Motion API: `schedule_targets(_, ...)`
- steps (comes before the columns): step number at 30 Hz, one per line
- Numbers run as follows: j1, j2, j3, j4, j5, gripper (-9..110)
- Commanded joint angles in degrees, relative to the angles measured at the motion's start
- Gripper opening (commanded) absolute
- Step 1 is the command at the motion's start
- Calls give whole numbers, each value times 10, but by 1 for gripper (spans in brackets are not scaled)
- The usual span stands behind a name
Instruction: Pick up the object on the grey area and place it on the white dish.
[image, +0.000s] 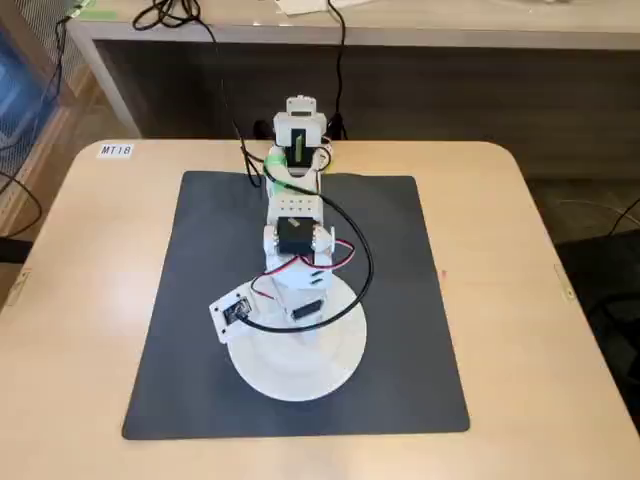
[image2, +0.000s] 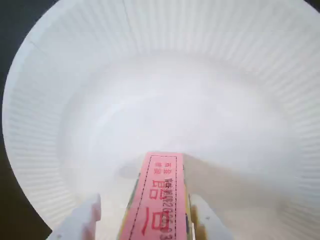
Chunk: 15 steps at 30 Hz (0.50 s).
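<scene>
The pink box (image2: 156, 200), with red print on its label face, lies between my fingers low over the white dish (image2: 165, 95), and its far end reaches the dish's floor. In the wrist view the right finger (image2: 207, 220) is against the box, while a narrow gap shows between the left finger (image2: 85, 220) and the box. My gripper (image2: 150, 222) stands slightly open around it. In the fixed view the arm (image: 295, 240) reaches over the dish (image: 300, 370), which sits on the grey mat (image: 180, 330). The arm hides the box and the gripper there.
The beige tabletop (image: 540, 330) surrounds the mat. Black cables (image: 355, 270) loop from the arm over the dish's rim. The arm's base (image: 298, 130) stands at the mat's far edge, with a desk (image: 400, 30) behind it.
</scene>
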Motion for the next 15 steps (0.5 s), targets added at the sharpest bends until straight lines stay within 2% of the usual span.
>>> schedule_targets(1, -7, 40, -30, 4, 7, 26)
schedule_targets(15, -6, 98, 10, 6, 26, 38)
